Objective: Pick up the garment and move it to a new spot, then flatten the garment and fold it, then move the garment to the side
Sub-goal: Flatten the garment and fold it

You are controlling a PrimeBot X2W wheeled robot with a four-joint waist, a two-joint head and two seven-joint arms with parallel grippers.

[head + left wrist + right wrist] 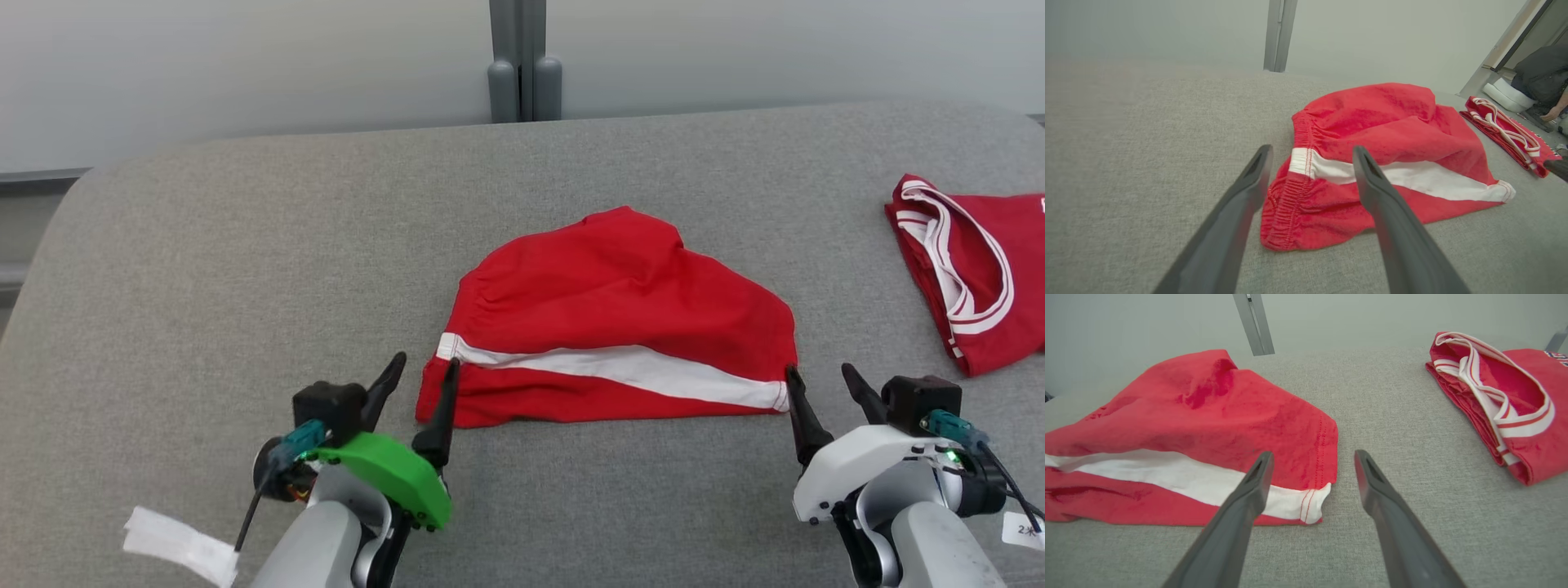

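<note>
The garment is a pair of red shorts with a white stripe, folded over and lying mid-surface on the grey cushion. My left gripper stands open at its near left corner, one finger over the elastic waistband, the other beside it. My right gripper is open at the near right corner, its left finger at the hem, the right finger over bare cushion. Nothing is held. In the wrist views the garment lies just beyond the open fingers.
A second red garment with white trim lies folded at the right edge of the cushion. A grey post stands behind the surface's far edge. A person's hand shows far right in the left wrist view.
</note>
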